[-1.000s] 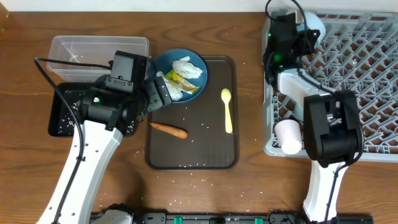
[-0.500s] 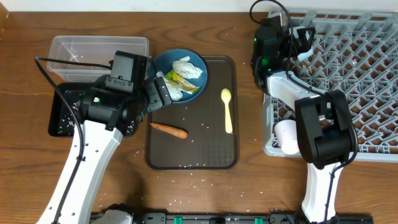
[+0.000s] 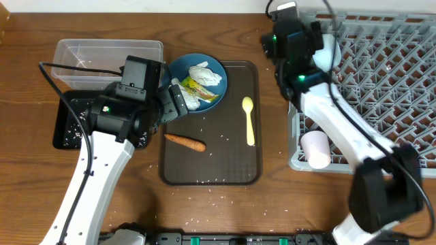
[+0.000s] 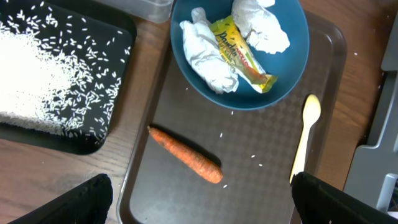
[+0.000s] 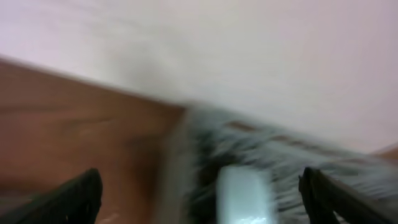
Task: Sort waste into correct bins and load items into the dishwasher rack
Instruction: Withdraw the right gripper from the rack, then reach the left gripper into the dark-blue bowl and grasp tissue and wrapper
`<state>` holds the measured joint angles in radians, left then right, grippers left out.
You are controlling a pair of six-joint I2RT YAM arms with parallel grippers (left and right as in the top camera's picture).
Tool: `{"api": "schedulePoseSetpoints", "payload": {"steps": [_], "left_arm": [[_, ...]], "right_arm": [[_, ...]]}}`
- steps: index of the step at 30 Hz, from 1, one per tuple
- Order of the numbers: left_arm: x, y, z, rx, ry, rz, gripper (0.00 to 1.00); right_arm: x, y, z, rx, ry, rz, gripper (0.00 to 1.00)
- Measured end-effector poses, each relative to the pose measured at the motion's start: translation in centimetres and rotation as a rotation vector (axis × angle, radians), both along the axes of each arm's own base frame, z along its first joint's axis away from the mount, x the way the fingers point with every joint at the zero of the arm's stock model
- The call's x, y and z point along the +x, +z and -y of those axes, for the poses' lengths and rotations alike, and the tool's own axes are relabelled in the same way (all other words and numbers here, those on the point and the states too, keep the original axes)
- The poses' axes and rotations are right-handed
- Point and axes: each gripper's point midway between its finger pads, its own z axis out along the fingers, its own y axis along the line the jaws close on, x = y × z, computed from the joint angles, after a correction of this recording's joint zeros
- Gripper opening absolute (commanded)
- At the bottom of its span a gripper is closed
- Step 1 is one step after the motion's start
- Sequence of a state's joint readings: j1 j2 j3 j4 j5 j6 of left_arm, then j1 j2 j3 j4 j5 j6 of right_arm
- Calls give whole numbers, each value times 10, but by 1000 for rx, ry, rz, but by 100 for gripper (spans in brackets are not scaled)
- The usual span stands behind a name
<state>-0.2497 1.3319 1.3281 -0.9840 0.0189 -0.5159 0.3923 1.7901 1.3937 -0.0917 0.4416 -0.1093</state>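
A dark-blue plate [image 4: 292, 68] holds white paper wads [image 4: 208, 53] and a yellow-green wrapper [image 4: 242, 59]. On the brown serving tray [image 3: 211, 167] lie a carrot [image 4: 186, 155] and a yellow spoon [image 4: 306, 134]. My left gripper [image 4: 202, 208] hovers open above the tray, just behind the carrot. My right gripper [image 3: 315, 42] stands open at the grey dishwasher rack [image 3: 381, 82], at its far-left corner. A pale light-blue cup [image 5: 245, 193] sits in the rack between the spread fingers; that view is blurred. A pink cup [image 3: 315, 148] lies in the rack's near-left corner.
The clear tub [image 3: 109, 54] stands at the far left, with the black tray [image 4: 93, 130] in front of it holding rice [image 4: 37, 81]. Loose grains [image 3: 218, 201] dot the table near the front edge.
My right gripper has opened and let go of the pale cup in the rack, and the arm has swung left. The left arm has not moved.
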Motion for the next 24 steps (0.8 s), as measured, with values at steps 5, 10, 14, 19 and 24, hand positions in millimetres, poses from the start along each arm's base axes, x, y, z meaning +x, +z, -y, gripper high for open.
{"api": "schedulePoseSetpoints", "payload": {"steps": [5,10,14,19,24], "left_arm": [[0,0,0,0,0,-2,94],[0,-1,0,1,0,-2,94],[0,0,0,0,0,-1,94],[3,1,1,-2,-2,12,94],[4,2,1,7,-21,20,94]], "right_arm": [[-27,-17,-56,313,216,-168,97],[-43,-31,-101,574,314,-295,90],[-52,-64,-132,651,327,-399,85],[-67,-116,-155,658,297,-532,88],[-67,-120,-160,669,283,-528,82]]}}
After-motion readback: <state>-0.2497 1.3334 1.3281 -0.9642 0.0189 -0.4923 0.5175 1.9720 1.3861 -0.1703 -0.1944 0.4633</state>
